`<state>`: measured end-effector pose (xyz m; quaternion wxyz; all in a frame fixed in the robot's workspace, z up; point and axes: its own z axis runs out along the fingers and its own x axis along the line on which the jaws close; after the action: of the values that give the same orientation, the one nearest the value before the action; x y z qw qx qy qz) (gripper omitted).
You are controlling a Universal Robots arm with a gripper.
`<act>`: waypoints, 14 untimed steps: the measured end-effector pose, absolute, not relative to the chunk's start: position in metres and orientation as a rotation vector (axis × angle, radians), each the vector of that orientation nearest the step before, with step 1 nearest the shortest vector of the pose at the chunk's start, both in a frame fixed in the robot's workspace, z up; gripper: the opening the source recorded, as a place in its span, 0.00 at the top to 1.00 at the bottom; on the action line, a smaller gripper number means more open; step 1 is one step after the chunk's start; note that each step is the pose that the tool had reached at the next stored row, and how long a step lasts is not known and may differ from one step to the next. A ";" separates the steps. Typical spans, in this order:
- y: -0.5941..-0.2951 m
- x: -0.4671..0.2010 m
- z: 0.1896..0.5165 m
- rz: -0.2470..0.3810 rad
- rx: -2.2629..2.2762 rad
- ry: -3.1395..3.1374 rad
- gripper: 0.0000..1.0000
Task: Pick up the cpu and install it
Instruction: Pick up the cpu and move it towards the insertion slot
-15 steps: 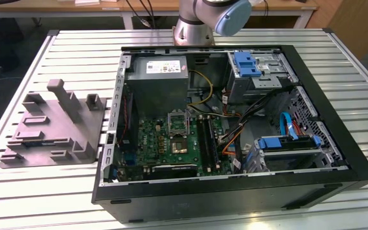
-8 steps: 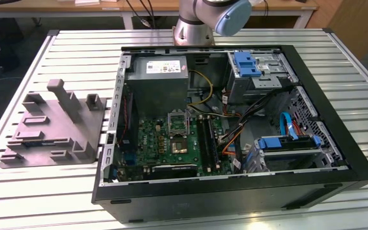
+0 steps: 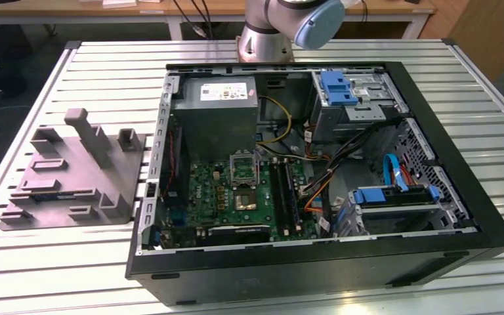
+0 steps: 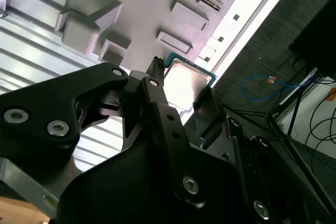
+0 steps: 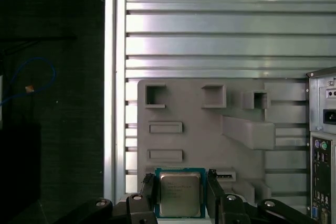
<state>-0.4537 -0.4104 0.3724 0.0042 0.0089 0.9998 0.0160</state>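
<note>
Arm (image 3: 278,26) cut off by the exterior view's border just past its base joint, beyond the tray (image 3: 68,177); end effector (image 5: 180,178) body mostly cropped in both wrist views, linkage and bolts blocking much of the second wrist view; cpu (image 5: 180,193) has one edge cut off by the picture's border in the first wrist view; in the second wrist view the cpu (image 4: 189,77) is partly hidden behind a dark finger (image 4: 160,98), underside not visible in either; print on its lid too faint to make out.

Cpu: small flat square, silvery-grey metal lid, thin teal-green rim all round; lid washed near white by glare in the second wrist view.

End effector (image 4: 182,80) clamped on the cpu, one finger (image 5: 148,192) against each of two opposite edges; cpu held flat in the air above the tray (image 5: 210,129), over its edge, clear of the pockets and the upright posts; tray (image 4: 142,9) grey, moulded, lying on the slatted metal desk (image 3: 60,262).

Open computer case (image 3: 322,262) on the desk just beside the tray, to the exterior view's right of it; socket (image 3: 246,199) on the green board inside, contents hard to tell.
</note>
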 end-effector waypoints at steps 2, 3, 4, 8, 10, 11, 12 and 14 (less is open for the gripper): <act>-0.410 -0.454 0.375 0.050 0.028 3.133 0.53; -0.410 -0.454 0.375 0.050 0.028 3.132 0.53; -0.410 -0.454 0.375 0.051 0.028 3.132 0.53; -0.410 -0.454 0.375 0.050 0.028 3.133 0.53; -0.410 -0.454 0.375 0.050 0.028 3.132 0.53; -0.410 -0.454 0.375 0.050 0.028 3.133 0.53; -0.410 -0.454 0.375 0.050 0.028 3.133 0.53; -0.410 -0.454 0.375 0.050 0.028 3.133 0.53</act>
<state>-0.4537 -0.4104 0.3751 0.0043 0.0089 0.9998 0.0159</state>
